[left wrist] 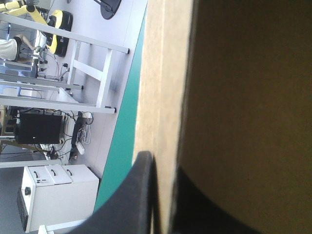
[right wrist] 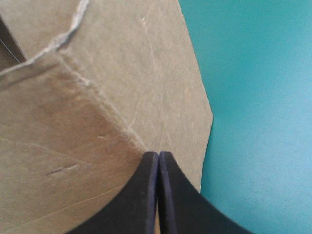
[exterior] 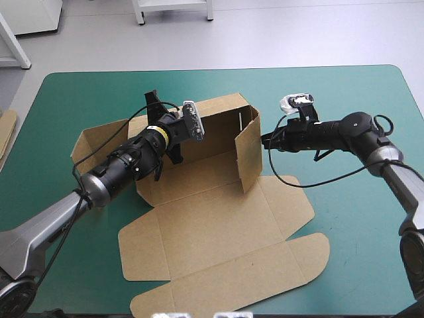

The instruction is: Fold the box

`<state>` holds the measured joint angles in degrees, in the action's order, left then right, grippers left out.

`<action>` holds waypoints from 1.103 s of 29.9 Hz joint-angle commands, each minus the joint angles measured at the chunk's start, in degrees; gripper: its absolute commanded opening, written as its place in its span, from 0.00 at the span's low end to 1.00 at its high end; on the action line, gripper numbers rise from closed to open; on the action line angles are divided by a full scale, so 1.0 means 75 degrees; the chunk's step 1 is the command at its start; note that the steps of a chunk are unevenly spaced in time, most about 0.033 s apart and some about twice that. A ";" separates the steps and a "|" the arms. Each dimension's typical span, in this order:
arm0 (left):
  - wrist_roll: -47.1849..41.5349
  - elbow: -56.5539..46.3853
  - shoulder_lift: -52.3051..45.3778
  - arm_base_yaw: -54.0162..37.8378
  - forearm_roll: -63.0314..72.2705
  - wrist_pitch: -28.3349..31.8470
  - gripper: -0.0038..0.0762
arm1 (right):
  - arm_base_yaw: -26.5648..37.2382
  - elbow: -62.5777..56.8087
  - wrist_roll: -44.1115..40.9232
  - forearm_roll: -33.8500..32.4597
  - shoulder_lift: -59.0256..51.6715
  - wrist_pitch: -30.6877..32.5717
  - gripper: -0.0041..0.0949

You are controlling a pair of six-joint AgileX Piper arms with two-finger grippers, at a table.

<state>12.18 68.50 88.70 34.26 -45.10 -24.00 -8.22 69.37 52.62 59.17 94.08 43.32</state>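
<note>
With the box (exterior: pixel 218 218) in the middle of the desk (exterior: pixel 344 86), back and one side wall raised, the left gripper (left wrist: pixel 163 163) had its jaws clamped on a wall edge and the right gripper (right wrist: pixel 158 155), jaws clenched on nothing, stood at the side wall, so in my judgement the good way was to hold firm with the left and push that wall inward slowly along its crease.

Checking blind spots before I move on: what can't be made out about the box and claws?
Left wrist view: a wall of the box blocks most beyond the left claw.
High view: its own wrist covers that claw's tips.
Right wrist view: right claw at the wall; contact unclear.
</note>
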 commanded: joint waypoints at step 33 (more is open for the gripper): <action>-0.0066 -0.0535 0.0280 0.0133 0.1707 -0.0034 0.04 | 0.0013 -0.0048 0.2172 0.1067 -0.0415 0.0360 0.03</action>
<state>14.22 65.84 89.16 34.15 -43.49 -21.38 -8.22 67.73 67.22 64.65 93.85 44.92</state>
